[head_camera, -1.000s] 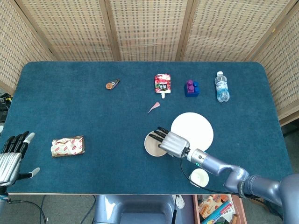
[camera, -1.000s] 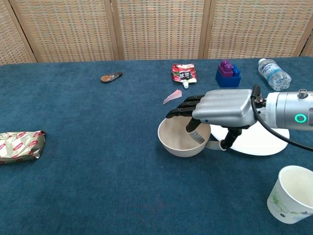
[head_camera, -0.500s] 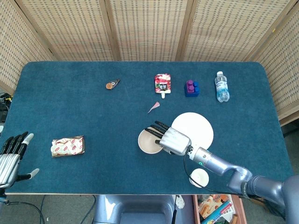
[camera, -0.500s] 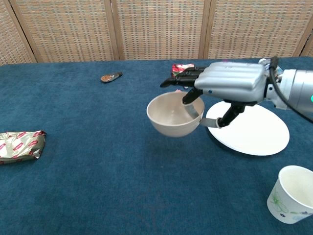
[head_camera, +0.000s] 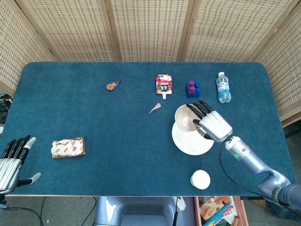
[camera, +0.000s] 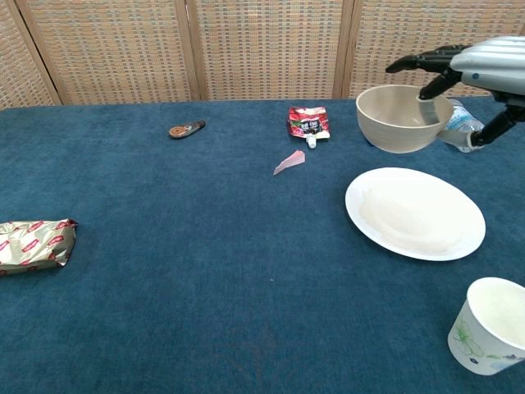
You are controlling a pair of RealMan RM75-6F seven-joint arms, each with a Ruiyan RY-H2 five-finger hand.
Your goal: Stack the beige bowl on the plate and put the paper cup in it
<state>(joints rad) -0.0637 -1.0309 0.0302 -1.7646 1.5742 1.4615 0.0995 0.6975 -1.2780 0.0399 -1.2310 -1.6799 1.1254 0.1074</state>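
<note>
The right hand (head_camera: pixel 215 126) grips the beige bowl (camera: pixel 399 118) by its rim, some fingers hooked down inside the cavity and the thumb pressed against the outer wall, a pinch that keeps the bowl mouth-up and nearly level while it is carried. In the chest view the bowl hangs clear of the table, beyond the far edge of the white plate (camera: pixel 418 215); from the head view it overlaps the plate's far rim, so it is lifted, and I judge it not yet over the plate's middle. Holding by the rim leaves the bowl's base free, which should let it be set straight down onto the plate; the fingers inside will have to slip out without dragging the bowl sideways. The paper cup (camera: pixel 490 326) stands upright on the table, well apart from the fingers on the near side of the plate, untouched. Beyond the fingertips lie a water bottle (head_camera: pixel 223 87) and a blue and purple toy block (head_camera: pixel 193 88); to their left are a red snack pouch (head_camera: pixel 163 85) and a small pink scrap (head_camera: pixel 154 108). The left hand (head_camera: pixel 11 161) waits at the table's near left corner, fingers spread and holding nothing, with a foil snack packet (head_camera: pixel 68 147) just beside it.
</note>
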